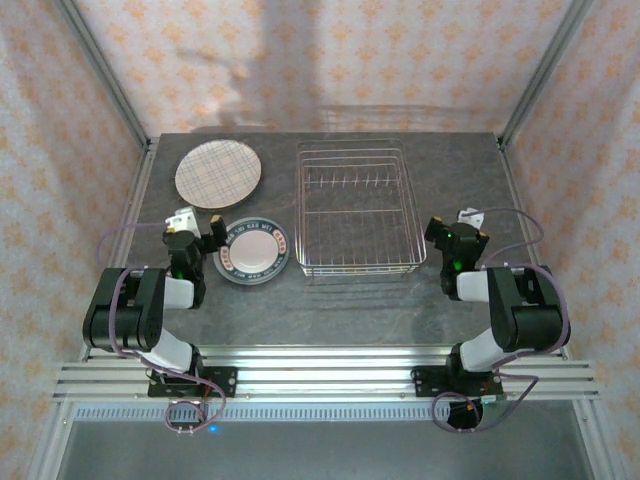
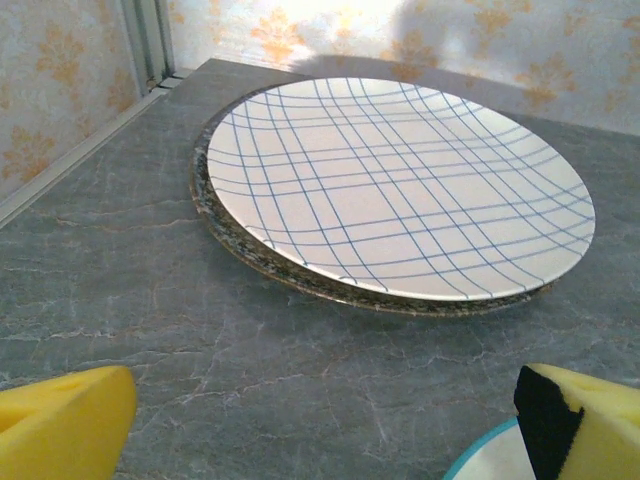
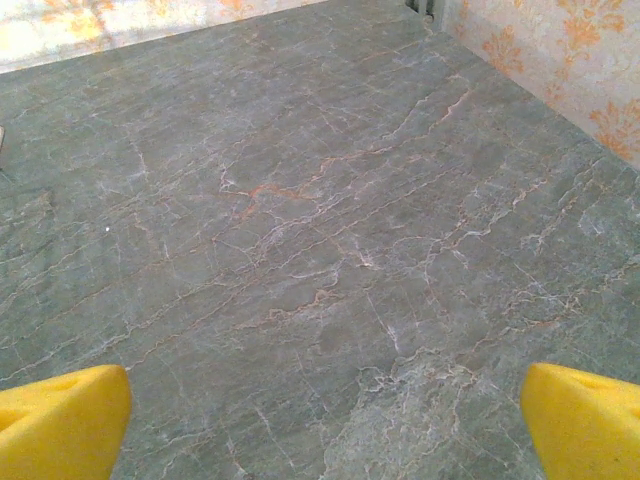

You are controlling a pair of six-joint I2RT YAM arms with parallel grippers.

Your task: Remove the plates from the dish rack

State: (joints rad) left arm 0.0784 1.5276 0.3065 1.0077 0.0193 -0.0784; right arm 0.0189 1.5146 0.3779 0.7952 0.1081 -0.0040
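Arms folded low. Your left gripper (image 1: 195, 234) gapes before the round plaid plate (image 1: 218, 172); your right gripper (image 1: 458, 232) gapes above grey marbled tabletop (image 3: 300, 200).

A grey marble-veined tabletop (image 1: 350, 310) sits between cream walls with orange floral print (image 1: 330, 60); silver metal posts (image 1: 548, 65) stand at the back corners, perhaps aluminium.

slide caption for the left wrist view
Plaid plate stacked on a speckled plate on the grey table, left gripper open nearby.
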